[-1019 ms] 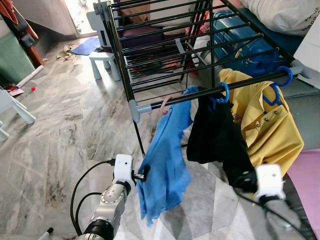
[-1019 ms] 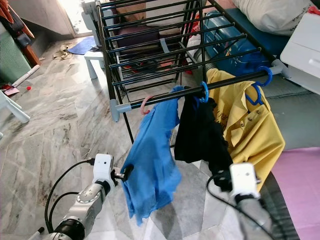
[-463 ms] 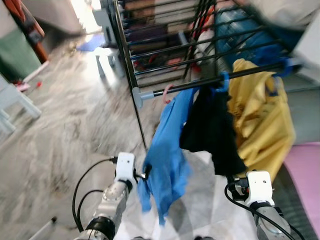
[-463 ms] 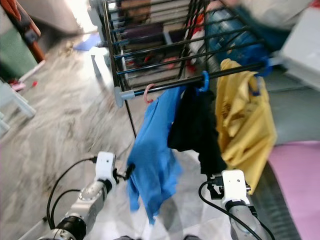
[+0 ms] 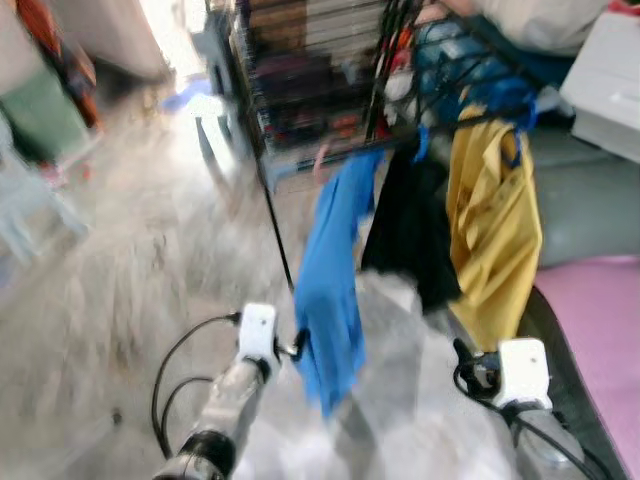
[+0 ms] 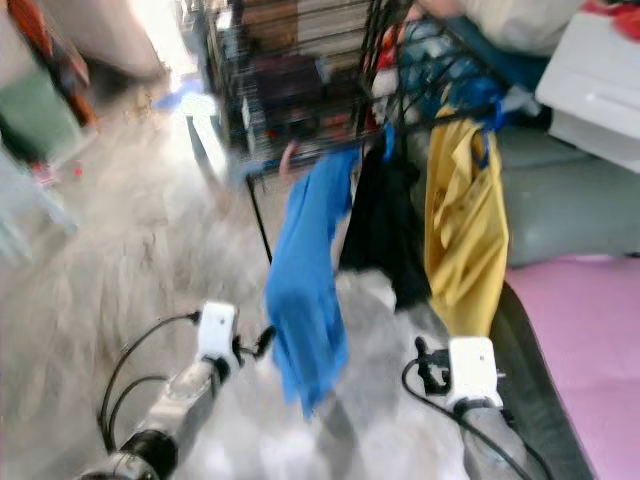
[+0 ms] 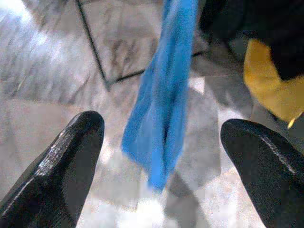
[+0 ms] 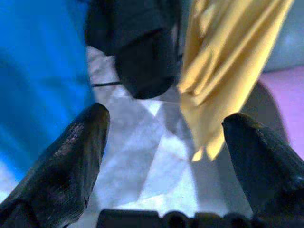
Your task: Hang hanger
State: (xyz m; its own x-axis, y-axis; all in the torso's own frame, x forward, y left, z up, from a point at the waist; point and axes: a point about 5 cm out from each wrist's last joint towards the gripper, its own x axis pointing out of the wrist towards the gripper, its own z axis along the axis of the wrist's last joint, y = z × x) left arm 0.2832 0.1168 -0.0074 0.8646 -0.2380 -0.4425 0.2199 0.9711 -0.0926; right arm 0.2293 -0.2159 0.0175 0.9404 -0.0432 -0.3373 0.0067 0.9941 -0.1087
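Note:
Three garments hang from the front rail (image 5: 440, 125) of a black drying rack: a blue shirt (image 5: 335, 270) on a pink hanger (image 5: 322, 160), a black garment (image 5: 410, 230) and a yellow shirt (image 5: 490, 220) on blue hangers. The head views are blurred. My left gripper (image 5: 298, 345) is low, just left of the blue shirt's hem; in the left wrist view the gripper (image 7: 161, 142) is open, with the blue shirt (image 7: 166, 95) hanging beyond it. My right gripper (image 8: 164, 137) is open too, below the black garment (image 8: 137, 42) and the yellow shirt (image 8: 223, 61), holding nothing.
A marble floor (image 5: 120, 260) spreads to the left. A white stool (image 5: 212, 130) stands behind the rack's left leg. To the right are a pink mat (image 5: 600, 330), a grey surface (image 5: 585, 200) and a white cabinet (image 5: 610, 75).
The whole picture has shifted and blurred, so the camera is moving; the rack and clothes now sit higher and farther. Both arms stay low in front of the clothes.

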